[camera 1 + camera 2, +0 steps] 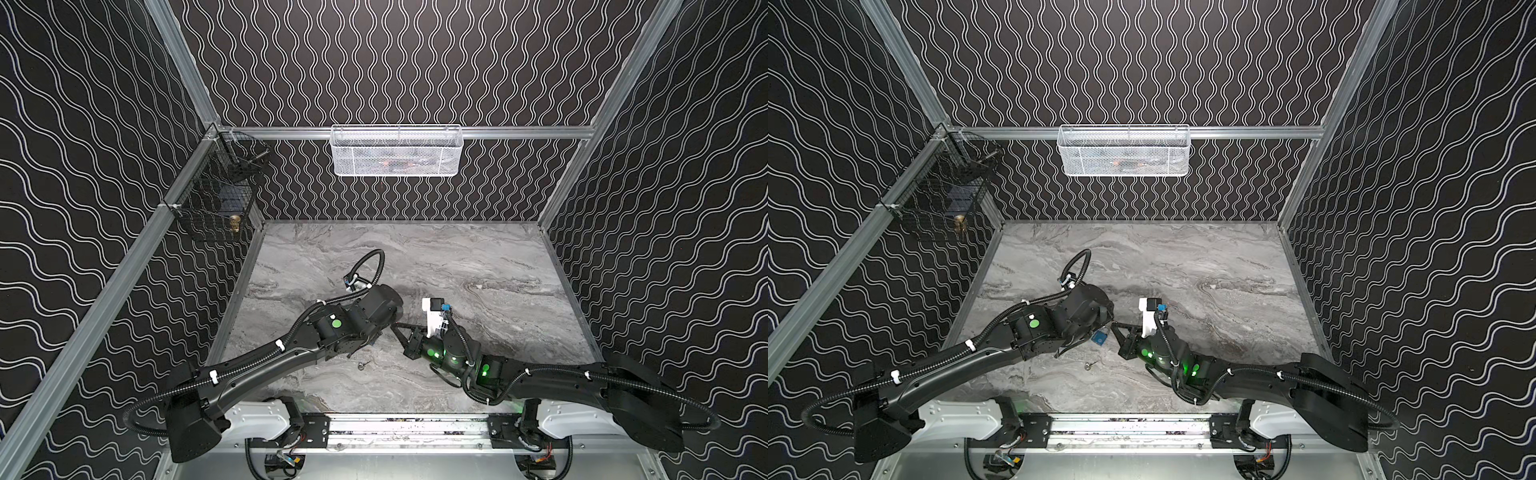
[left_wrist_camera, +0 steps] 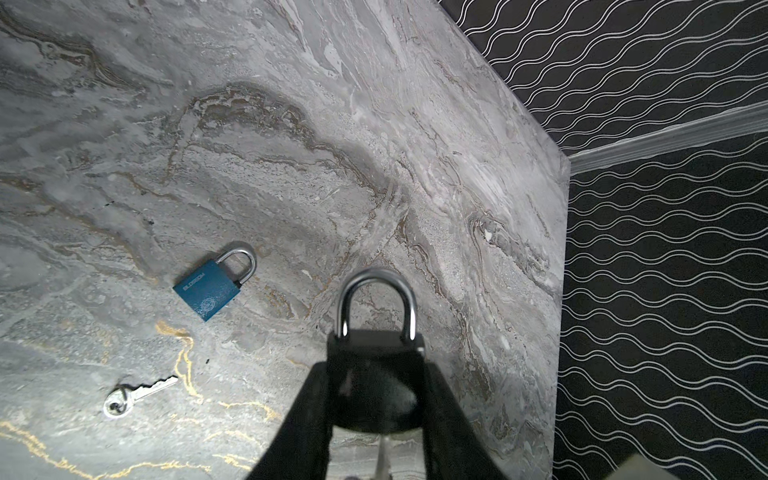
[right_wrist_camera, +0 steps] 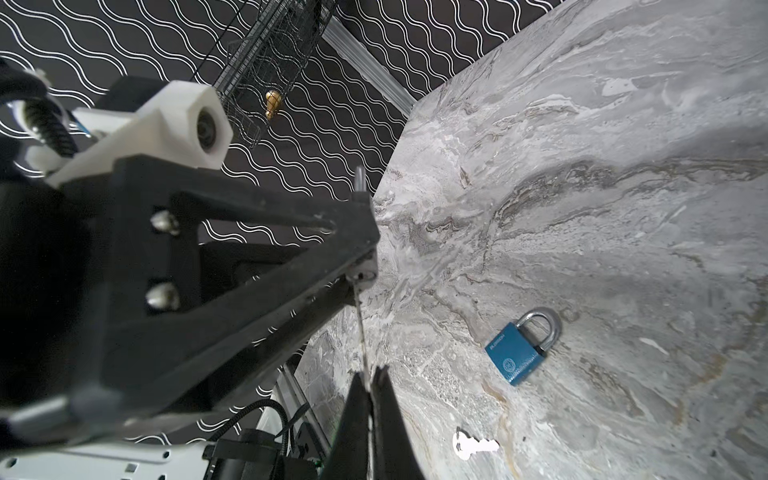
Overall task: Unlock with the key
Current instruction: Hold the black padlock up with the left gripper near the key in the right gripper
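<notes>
1 key (image 3: pixel 362 332) pinched by right gripper (image 3: pixel 368 384) points into black padlock (image 2: pixel 374 353), left gripper (image 2: pixel 376 386) clamping.

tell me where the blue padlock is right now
In a top view the blue padlock lies flat on the table near its middle, beside the wrist of the left arm, with the loose key just in front of it.

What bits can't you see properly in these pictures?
- Keyhole of the black padlock: left wrist view, blurred close-up in the left gripper.
- Tip of the held key: right wrist view, hidden at the padlock.
- The loose key: right wrist view, whitened by glare.
- Inside the white basket: both top views, mesh blurs it.
</notes>
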Motion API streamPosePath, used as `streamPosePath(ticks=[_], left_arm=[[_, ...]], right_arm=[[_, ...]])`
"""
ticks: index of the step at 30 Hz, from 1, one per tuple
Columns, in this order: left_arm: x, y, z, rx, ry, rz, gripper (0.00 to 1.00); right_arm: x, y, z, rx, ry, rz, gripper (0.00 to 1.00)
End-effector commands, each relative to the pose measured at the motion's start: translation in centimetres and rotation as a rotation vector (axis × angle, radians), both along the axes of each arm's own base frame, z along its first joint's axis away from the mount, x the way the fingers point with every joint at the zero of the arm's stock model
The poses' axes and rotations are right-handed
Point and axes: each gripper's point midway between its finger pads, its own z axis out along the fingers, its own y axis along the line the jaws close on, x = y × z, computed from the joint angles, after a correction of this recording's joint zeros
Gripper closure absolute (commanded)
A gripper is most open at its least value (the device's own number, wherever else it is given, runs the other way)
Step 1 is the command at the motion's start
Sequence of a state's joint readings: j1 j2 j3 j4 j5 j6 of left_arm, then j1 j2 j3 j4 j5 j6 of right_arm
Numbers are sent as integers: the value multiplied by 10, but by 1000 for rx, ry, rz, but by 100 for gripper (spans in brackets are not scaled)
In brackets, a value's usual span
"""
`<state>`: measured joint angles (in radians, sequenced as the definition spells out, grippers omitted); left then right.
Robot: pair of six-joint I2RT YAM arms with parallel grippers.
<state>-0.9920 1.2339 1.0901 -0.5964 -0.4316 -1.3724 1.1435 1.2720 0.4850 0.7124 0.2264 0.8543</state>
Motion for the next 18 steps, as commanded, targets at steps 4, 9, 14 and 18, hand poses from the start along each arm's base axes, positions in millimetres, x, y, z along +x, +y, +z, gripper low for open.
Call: streamPosePath(ticks=[4, 9, 14, 18], left_arm=[[4, -7, 7, -66, -17, 13, 95], [3, -6, 5, -66, -8, 15, 97], [3, -5, 6, -61, -15, 17, 98], [4, -4, 9, -54, -28, 17, 98]], right_arm=[[6, -1, 14, 54, -22, -37, 100], [8, -5, 11, 37, -7, -62, 100], [8, -3, 8, 29, -8, -51, 100], [4, -3, 9, 24, -11, -31, 100]])
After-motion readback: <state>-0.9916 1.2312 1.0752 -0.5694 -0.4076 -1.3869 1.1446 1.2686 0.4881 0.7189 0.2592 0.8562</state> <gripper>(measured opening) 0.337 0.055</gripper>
